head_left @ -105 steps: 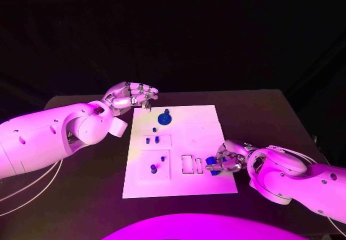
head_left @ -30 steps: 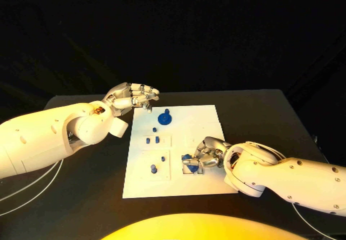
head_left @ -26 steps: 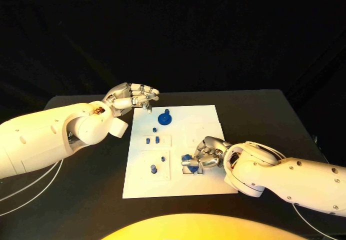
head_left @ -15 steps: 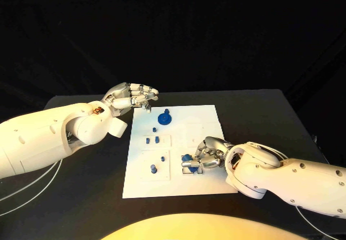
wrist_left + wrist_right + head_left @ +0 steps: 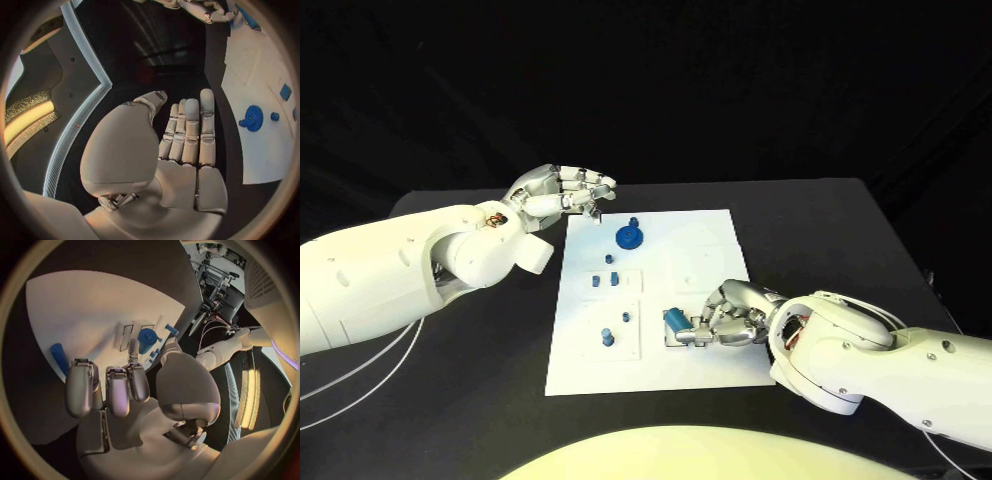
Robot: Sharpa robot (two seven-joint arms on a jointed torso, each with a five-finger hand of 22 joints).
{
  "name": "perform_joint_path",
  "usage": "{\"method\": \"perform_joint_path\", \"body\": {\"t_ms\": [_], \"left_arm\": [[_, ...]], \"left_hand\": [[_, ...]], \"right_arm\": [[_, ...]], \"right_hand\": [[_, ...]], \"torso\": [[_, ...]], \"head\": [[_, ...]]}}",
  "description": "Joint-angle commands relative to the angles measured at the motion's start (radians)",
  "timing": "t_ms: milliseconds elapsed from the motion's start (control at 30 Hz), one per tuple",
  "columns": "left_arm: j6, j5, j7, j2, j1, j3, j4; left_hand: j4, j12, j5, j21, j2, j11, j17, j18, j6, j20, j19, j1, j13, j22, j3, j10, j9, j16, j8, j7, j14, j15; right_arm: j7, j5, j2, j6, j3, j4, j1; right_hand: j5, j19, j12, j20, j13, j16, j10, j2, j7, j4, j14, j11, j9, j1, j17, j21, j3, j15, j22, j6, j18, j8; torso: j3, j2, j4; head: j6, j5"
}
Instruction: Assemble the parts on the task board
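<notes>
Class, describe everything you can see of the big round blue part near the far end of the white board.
The round blue part is a flat disc, plastic by its look, lying on the white board near the far end. A small blue knob sticks out at its far edge. In the left wrist view a raised hub shows at the disc's middle. Nothing holds it: the left hand hovers apart, beyond the board's far corner. A smaller blue piece lies just nearer the robot.
</notes>
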State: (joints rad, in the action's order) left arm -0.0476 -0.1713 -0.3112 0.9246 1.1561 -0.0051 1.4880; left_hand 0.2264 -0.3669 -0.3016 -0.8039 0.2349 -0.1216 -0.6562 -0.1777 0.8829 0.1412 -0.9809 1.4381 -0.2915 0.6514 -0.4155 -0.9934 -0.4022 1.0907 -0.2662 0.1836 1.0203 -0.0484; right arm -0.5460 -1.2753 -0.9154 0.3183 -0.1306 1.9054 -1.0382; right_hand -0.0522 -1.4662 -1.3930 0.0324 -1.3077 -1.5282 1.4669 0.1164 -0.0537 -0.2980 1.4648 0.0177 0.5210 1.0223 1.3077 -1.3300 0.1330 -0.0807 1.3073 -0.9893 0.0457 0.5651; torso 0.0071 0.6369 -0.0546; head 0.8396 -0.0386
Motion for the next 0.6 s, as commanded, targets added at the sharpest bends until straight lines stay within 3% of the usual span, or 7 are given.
{"method": "perform_joint_path", "body": {"t_ms": [33,333,600], "left_arm": [[0.017,0.006,-0.004,-0.002,0.000,0.000,0.002],[0.019,0.006,0.000,-0.004,0.000,0.000,0.001],[0.019,0.006,0.004,-0.004,0.000,0.000,0.001]], "left_hand": [[0.006,-0.005,-0.002,0.006,-0.010,0.002,-0.001,-0.006,-0.008,0.004,-0.002,-0.003,-0.001,-0.001,0.002,0.006,0.002,0.000,-0.006,0.000,-0.003,-0.003],[0.007,-0.005,-0.002,0.007,-0.011,0.002,-0.001,-0.006,-0.008,0.004,-0.002,-0.003,-0.002,-0.002,0.002,0.006,0.002,0.000,-0.006,0.000,-0.003,-0.003],[0.007,-0.005,-0.002,0.007,-0.012,0.002,-0.001,-0.006,-0.009,0.004,-0.003,-0.002,-0.002,-0.002,0.001,0.006,0.002,0.000,-0.006,0.000,-0.003,-0.003]], "right_arm": [[0.019,0.013,0.002,-0.032,0.000,0.005,0.000],[0.037,0.018,0.036,-0.022,0.000,-0.012,0.005],[0.047,0.009,0.044,-0.018,0.000,-0.018,0.008]], "right_hand": [[-0.007,-0.056,-0.003,-0.005,-0.115,0.000,0.002,-0.022,0.001,0.002,0.087,0.001,0.001,0.003,0.173,-0.005,-0.011,0.000,0.210,0.006,-0.005,0.008],[-0.034,-0.055,0.001,-0.004,-0.115,0.001,0.001,-0.061,-0.001,0.004,0.087,-0.001,-0.002,0.033,0.173,0.003,-0.018,0.001,0.208,0.013,-0.004,0.007],[-0.109,-0.055,0.004,-0.003,-0.117,0.001,0.001,-0.088,-0.002,0.007,0.087,-0.001,-0.007,0.087,0.173,0.003,-0.006,0.002,0.208,0.018,-0.004,0.006]], "torso": [[0.0014,0.000,0.0005],[0.0002,0.002,0.0029],[-0.0010,0.001,0.0022]], "head": [[-0.001,0.001],[-0.002,0.004],[0.000,0.000]]}}
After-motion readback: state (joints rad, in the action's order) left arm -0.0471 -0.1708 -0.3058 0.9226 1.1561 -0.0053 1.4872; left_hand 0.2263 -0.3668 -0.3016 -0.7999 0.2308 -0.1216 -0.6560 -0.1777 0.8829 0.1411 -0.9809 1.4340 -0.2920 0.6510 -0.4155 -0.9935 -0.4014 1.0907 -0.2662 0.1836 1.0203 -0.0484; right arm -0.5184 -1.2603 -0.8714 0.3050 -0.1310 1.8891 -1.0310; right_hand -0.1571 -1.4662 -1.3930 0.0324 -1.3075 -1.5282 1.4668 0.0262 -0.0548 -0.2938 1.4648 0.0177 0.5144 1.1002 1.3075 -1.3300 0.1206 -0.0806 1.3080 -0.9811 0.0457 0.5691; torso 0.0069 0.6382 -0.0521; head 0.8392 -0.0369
